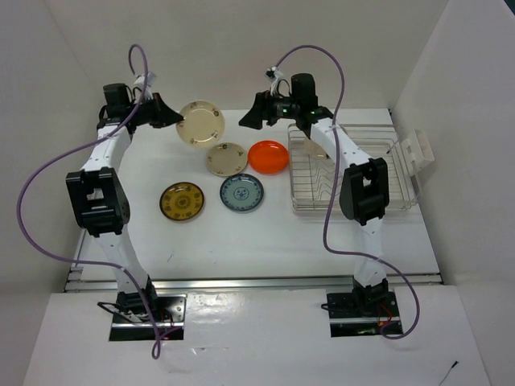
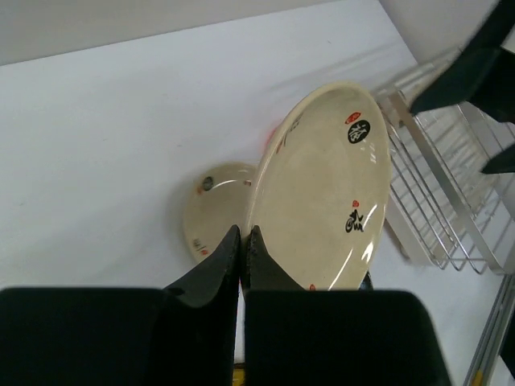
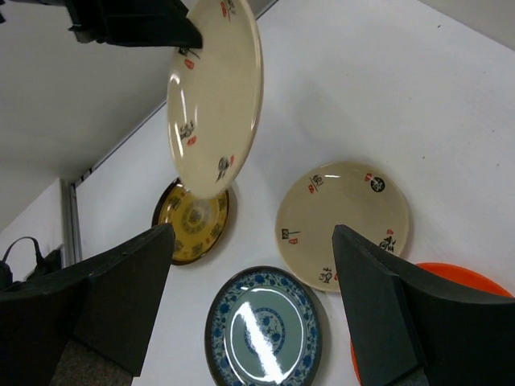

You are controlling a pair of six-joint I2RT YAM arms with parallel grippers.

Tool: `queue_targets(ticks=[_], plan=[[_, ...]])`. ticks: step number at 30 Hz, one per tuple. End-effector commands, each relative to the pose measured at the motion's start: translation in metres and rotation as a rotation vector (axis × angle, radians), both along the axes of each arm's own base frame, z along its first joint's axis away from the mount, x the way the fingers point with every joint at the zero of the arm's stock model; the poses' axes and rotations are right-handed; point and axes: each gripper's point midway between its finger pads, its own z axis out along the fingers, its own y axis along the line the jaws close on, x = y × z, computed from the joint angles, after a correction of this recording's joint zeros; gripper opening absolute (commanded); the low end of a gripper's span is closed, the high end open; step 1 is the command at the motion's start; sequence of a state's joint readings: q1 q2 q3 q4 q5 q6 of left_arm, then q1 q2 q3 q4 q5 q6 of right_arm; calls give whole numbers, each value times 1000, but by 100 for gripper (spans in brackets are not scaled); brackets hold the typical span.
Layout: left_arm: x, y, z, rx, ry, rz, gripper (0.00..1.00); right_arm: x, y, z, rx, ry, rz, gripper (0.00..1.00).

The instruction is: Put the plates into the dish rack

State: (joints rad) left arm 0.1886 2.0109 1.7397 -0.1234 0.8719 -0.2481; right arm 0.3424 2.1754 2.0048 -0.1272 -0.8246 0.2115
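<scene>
My left gripper [image 1: 177,118] is shut on the rim of a cream plate [image 1: 201,123] and holds it tilted above the table's far side. The pinch shows in the left wrist view [image 2: 243,235], with the plate [image 2: 322,185] on edge. My right gripper [image 1: 246,121] is open and empty in the air just right of that plate, and faces it [image 3: 213,96]. A second cream plate [image 1: 227,158], the orange plate [image 1: 268,156], the yellow-brown plate [image 1: 182,201] and the blue-grey plate [image 1: 241,193] lie flat on the table. The silver dish rack [image 1: 346,173] stands at the right with a cream plate in it.
A small white slotted holder [image 1: 414,153] sits against the rack's right side. White walls close in the table at the back and on both sides. The right arm reaches over the rack's left end.
</scene>
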Motion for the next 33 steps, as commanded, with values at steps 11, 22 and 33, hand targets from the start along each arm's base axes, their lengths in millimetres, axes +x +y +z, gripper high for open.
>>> queue_targets(ticks=[11,22,33], plan=[[-38,-87,35,-15,-105,-283,0,-11,26,3,17,-27,83,78],[-52,-106,48,-34,-132,-358,8,-24,31,-17,-77,-37,124,0],[-68,-103,59,57,-147,-347,100,-10,-58,168,-322,-732,-261,0]])
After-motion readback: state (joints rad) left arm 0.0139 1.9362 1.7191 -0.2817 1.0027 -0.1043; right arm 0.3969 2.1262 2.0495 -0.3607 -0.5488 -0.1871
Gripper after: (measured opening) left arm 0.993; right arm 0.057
